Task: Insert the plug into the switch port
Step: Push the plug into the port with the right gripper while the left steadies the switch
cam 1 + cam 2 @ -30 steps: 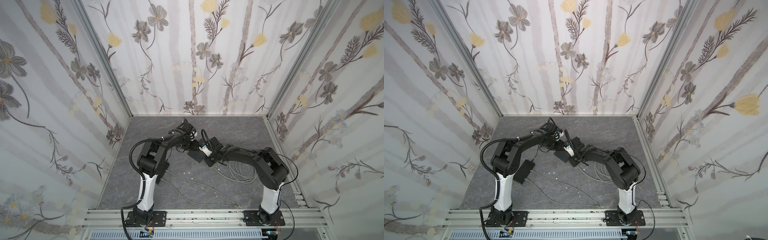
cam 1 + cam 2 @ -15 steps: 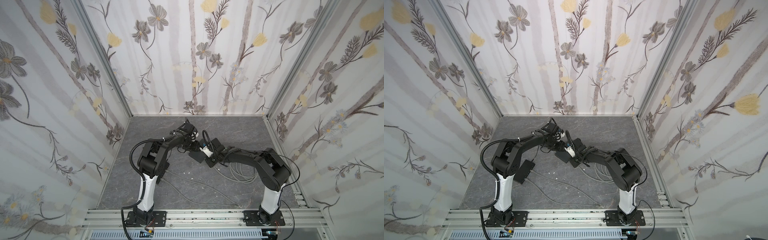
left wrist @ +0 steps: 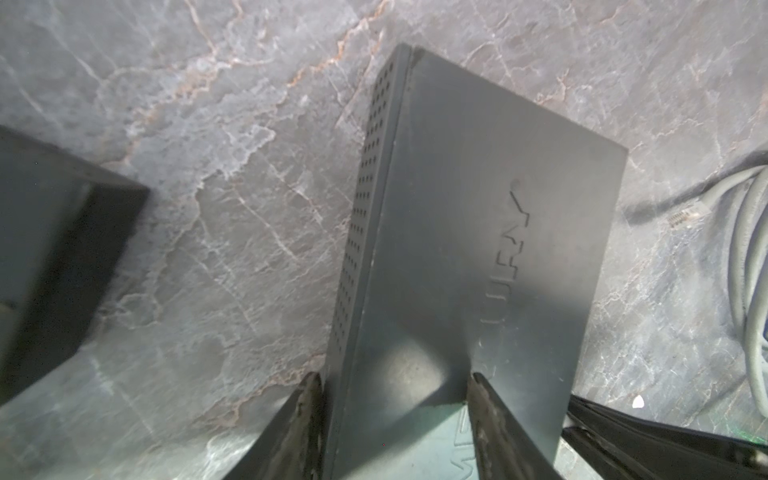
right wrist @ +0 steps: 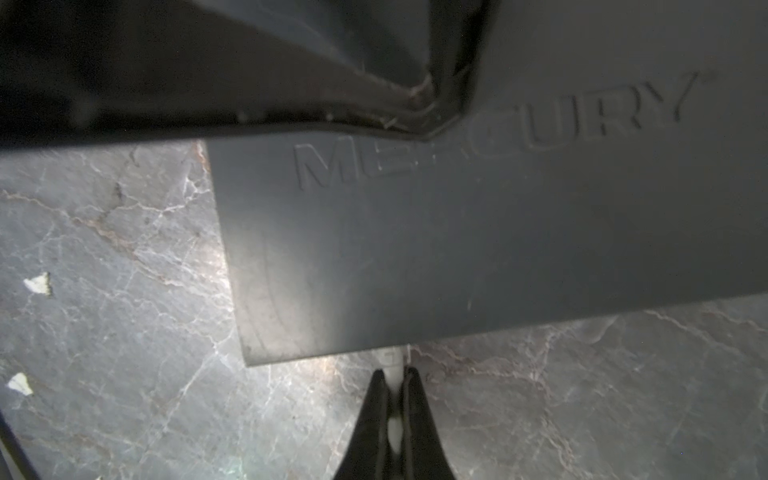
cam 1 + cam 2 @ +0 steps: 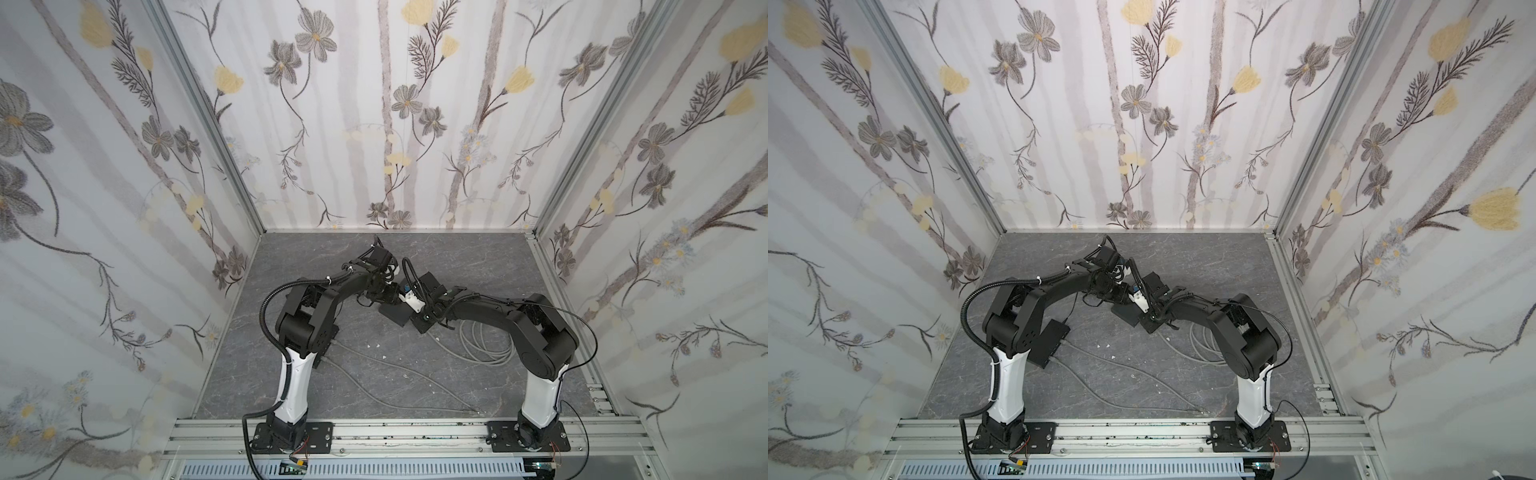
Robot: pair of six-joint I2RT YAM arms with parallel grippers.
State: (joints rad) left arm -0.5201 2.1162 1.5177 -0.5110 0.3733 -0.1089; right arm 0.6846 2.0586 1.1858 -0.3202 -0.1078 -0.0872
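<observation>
On the grey marble tabletop (image 5: 478, 257), left gripper (image 3: 395, 376) clamps the Mercury switch (image 3: 478, 187); right gripper (image 4: 394, 374), closed on the plug (image 4: 392, 358), may jam it if tilted.

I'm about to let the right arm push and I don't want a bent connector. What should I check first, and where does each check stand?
1. Plug gripped: right gripper is shut on it. Ok.
2. Switch braced: left gripper holds it. Ok.
3. Plug at the switch: it meets the switch's edge in the right wrist view. Ok.
4. Plug lined up with a port: the port face is hidden. Cannot tell.
5. Cable slack: loose loops lie on the table. Ok.
</observation>
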